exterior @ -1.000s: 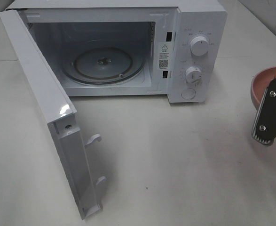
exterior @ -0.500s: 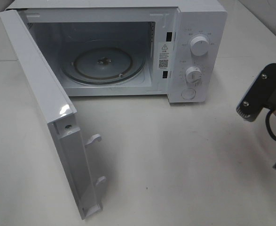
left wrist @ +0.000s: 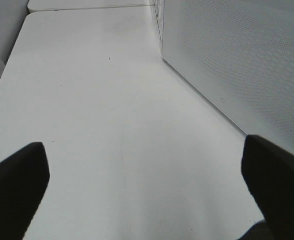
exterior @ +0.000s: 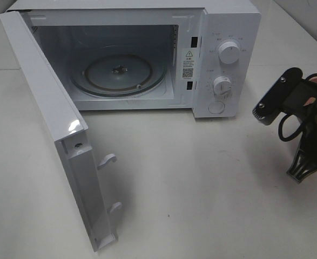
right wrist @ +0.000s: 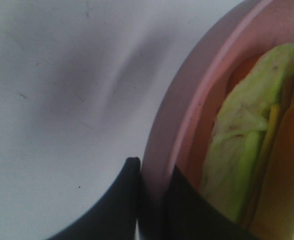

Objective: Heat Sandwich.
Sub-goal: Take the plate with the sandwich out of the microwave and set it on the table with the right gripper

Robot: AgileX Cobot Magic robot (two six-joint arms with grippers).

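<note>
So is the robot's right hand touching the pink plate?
Touching. The right wrist view shows the right gripper with its two dark fingers pinched on the pink plate rim, one each side, no gap.

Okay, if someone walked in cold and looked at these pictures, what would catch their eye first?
Probably the white microwave at the back of the table, its door swung wide toward the camera and the glass turntable bare. Then the right gripper at the table's right edge, its jaws shut on the rim of a pink plate that carries the sandwich, green lettuce showing at the side.
</note>
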